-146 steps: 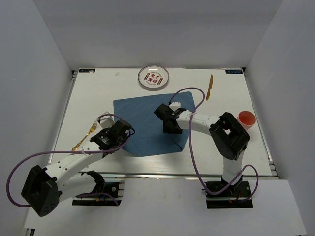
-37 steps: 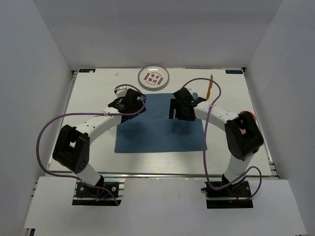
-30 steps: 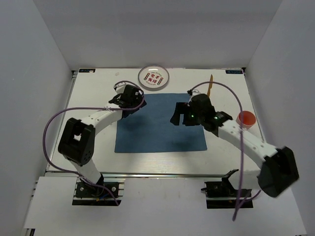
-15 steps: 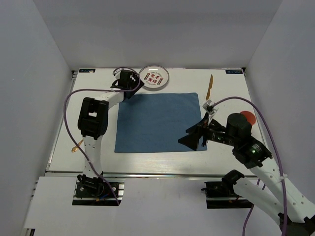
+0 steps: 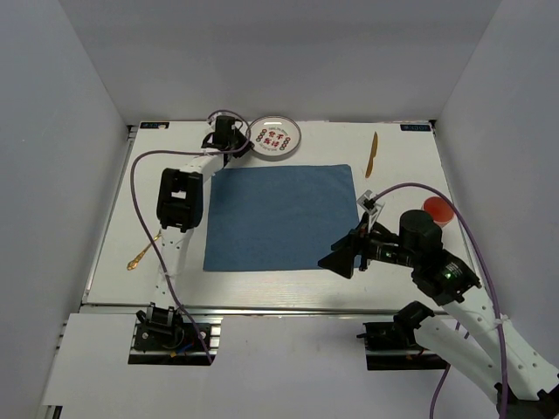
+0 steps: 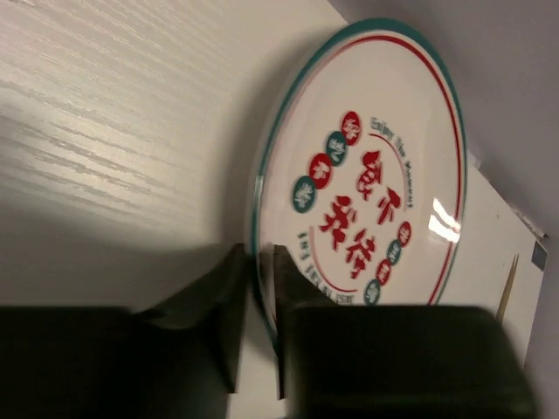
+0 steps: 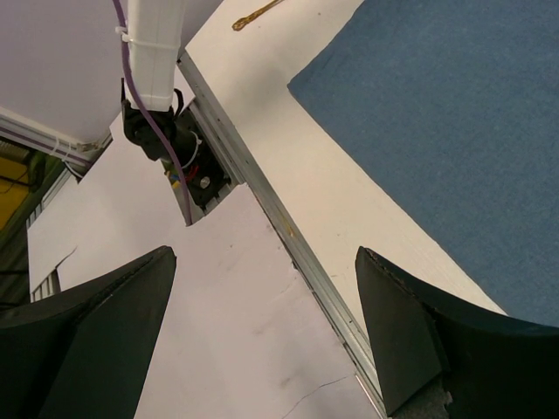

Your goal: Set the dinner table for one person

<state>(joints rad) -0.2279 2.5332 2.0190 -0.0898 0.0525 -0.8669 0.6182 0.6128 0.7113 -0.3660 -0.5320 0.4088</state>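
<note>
From above, the left gripper (image 5: 247,144) reaches to the far edge of the white dinner table (image 5: 410,179). The plate (image 5: 274,137) with red and green lettering sits right at its fingertips. The blue placemat (image 5: 281,216) lies flat on the near side of that hand. A golden fork (image 5: 145,253) lies well behind it, towards the near left of the table. The right gripper (image 5: 337,260) hangs above the placemat's near right corner, with a red cup (image 5: 438,209) behind it to its right. A golden knife (image 5: 373,154) lies far ahead of it, past the placemat's far right corner.

In the left wrist view the two dark fingers (image 6: 229,301) stand narrow, one on each side of the plate's green rim. They seem to pinch it, though the contact itself sits in shadow. The printed face of the plate spreads out ahead of the fingertips and the table stretches away beside it.

In the right wrist view the fingers (image 7: 100,327) are spread wide with nothing between them. Below the gap run the table's near edge and its silver rail (image 7: 262,209). The placemat's corner lies ahead to one side, and the left arm's base (image 7: 166,131) and the fork show farther off.
</note>
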